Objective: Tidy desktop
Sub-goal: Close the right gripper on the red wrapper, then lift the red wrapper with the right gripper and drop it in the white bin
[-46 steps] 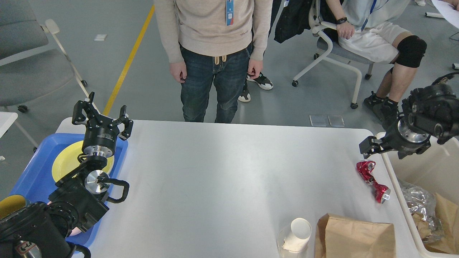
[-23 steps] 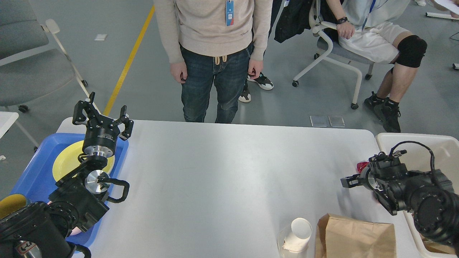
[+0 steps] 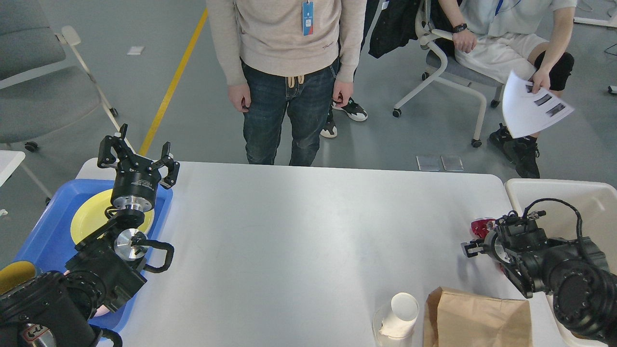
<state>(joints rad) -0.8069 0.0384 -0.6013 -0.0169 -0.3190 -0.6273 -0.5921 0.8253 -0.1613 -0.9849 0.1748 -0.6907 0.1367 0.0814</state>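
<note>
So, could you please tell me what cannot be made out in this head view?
- Red crushed can: mostly hidden behind the right arm.
- Right gripper: seen small and dark; open or shut cannot be told.
- Brown paper bag and clear cup: cut off by the bottom edge.
- Beige bin: contents covered by the right arm.

cup (image 3: 398, 316) left of bag (image 3: 477, 315) on desktop (image 3: 308, 231).

Both arms are being seen as matte black, jointed cylinders. Bare silver discs are showing at the wrists. Black cables are looping beside them.
</note>
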